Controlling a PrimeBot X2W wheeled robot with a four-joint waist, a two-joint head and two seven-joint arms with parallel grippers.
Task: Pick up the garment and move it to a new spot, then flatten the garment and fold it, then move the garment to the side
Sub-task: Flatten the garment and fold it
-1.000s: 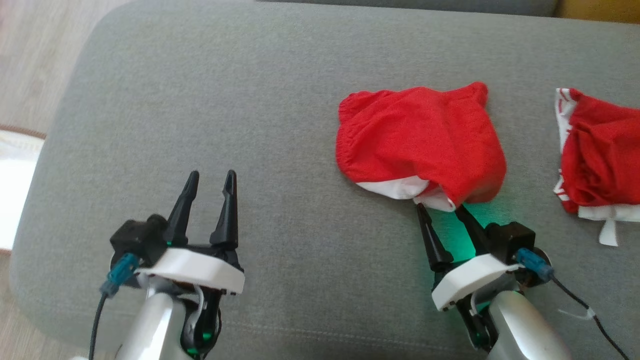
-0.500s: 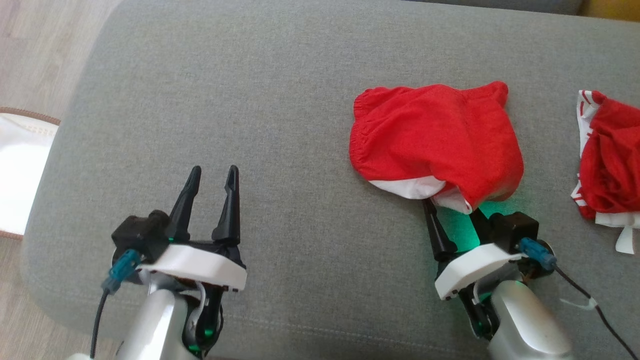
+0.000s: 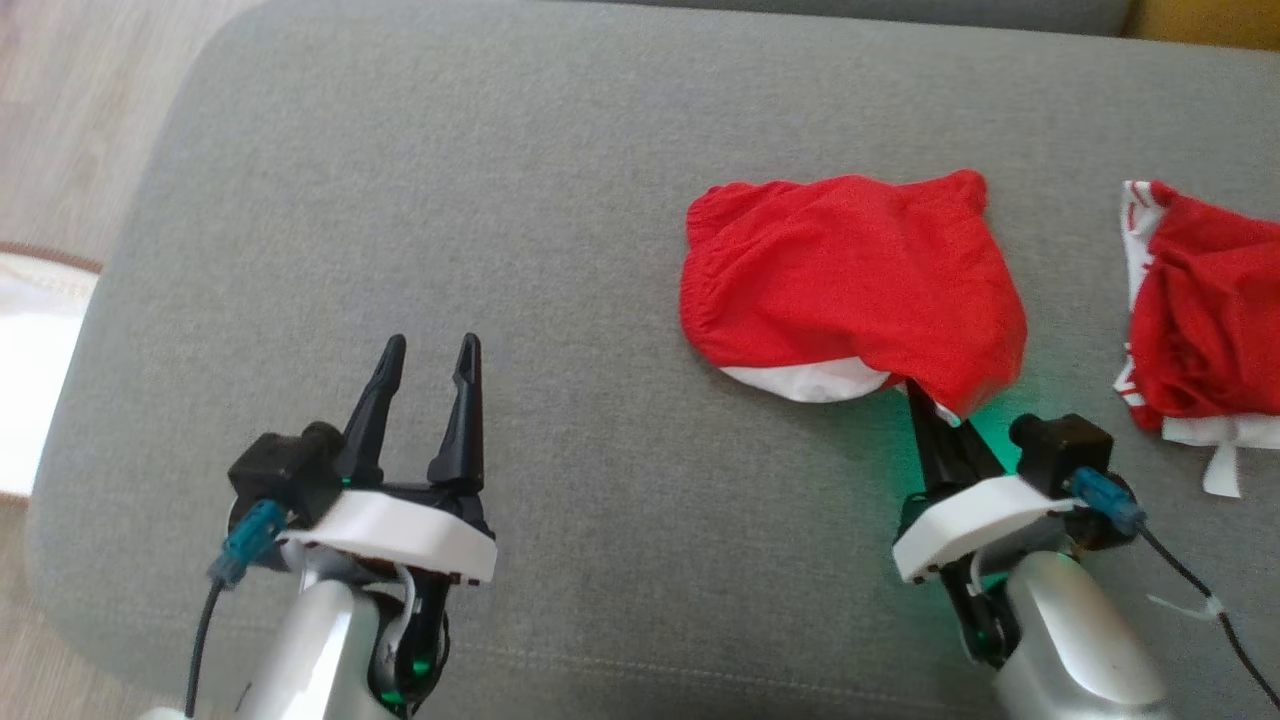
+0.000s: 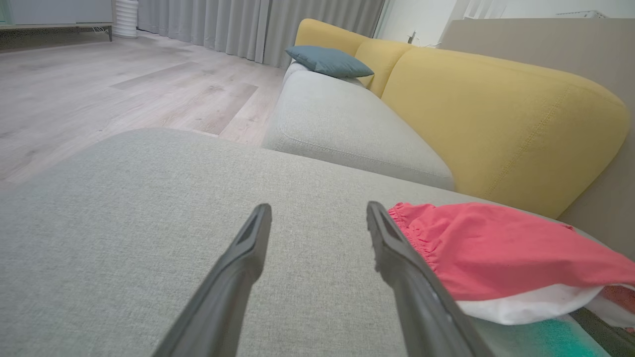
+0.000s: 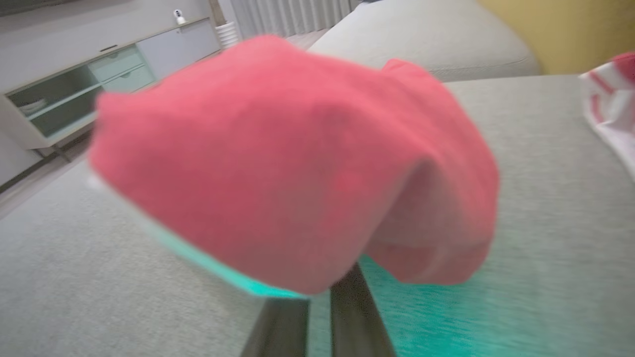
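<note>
Reaching forward low over the grey fabric sofa cushion (image 3: pixel 450 200), the right gripper (image 3: pixel 922 408) points forward, somewhat down and slightly left. Its jaws are pressed together on the near hem of the crumpled red cloth garment (image 3: pixel 850 280), where the white lining shows. A second ago those jaws stood apart on either side of that hem; now they are pinched shut. The garment lies on the cushion's right half, near a second red-and-white garment (image 3: pixel 1195 310) at the far right. The left gripper (image 3: pixel 432 345) hovers over bare cushion well to the left, jaws spread as before.
</note>
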